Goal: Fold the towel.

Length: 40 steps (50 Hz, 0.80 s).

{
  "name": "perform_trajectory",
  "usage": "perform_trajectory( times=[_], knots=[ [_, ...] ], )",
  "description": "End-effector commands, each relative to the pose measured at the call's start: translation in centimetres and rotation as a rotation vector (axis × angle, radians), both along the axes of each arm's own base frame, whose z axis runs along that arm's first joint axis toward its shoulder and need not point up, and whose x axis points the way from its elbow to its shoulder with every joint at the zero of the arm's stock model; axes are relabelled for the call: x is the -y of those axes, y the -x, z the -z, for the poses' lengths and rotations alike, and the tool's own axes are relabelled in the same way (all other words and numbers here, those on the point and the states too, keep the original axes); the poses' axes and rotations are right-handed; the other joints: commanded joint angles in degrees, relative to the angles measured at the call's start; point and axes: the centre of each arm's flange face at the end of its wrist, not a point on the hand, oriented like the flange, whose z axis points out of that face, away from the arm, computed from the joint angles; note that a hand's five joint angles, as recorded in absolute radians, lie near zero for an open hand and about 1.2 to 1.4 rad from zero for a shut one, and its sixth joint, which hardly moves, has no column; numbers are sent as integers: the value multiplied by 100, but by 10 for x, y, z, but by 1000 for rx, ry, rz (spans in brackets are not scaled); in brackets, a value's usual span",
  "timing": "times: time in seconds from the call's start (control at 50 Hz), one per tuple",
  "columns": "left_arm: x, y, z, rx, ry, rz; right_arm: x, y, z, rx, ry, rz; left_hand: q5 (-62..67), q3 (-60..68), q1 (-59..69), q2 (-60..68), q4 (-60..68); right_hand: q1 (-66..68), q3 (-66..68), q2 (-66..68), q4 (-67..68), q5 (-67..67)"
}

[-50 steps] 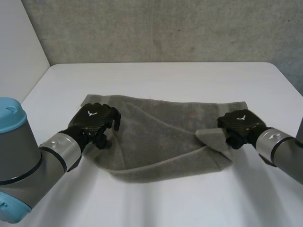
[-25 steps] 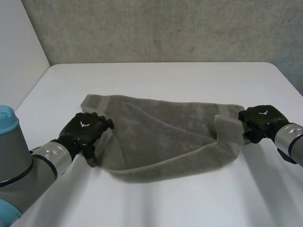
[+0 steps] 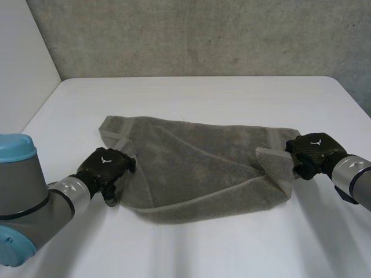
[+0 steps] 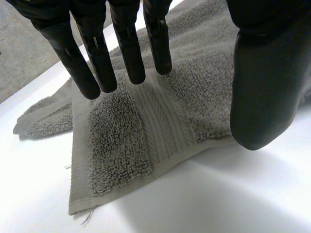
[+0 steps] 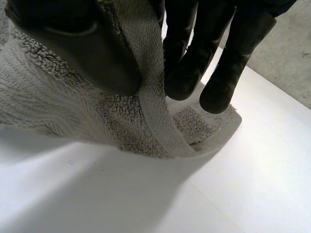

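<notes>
The left arm (image 3: 40,200) is reaching in over the white table (image 3: 191,92), and the left hand (image 3: 105,165) is sitting knuckles-up on the near left corner of the grey towel (image 3: 197,165), which is lying spread across the middle of the table with its near edge sagging in a curve between the two hands. Seen from its own wrist, the left hand (image 4: 129,43) is holding its fingers straight and slightly spread, their tips coming down on the towel (image 4: 121,145) beside a woven band (image 4: 160,126), while the thumb is standing apart at the towel's edge; nothing is being gripped there, and the corner is poking out past the fingertips. Over on the right, the right hand (image 3: 313,152) is lifting the towel's near right corner so that a flap is standing up off the table. From its wrist, the right hand (image 5: 238,53) is pinching the towel (image 5: 58,107) between thumb and curled fingers, the hem running up through that grip
</notes>
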Motion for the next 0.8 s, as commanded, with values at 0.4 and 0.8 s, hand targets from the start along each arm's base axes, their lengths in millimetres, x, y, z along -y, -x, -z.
perform_trajectory(
  times=[0.4,0.8],
  knots=[
    [16,4,17,60,33,27,-2,0,2,-1,-10,-1,-1308,-276,-256,-279,-232,296,225,311,221,304],
    [34,11,12,67,107,37,-2,0,7,-4,-24,0,1113,2144,2165,2142,2189,296,225,311,221,304]
  ],
)
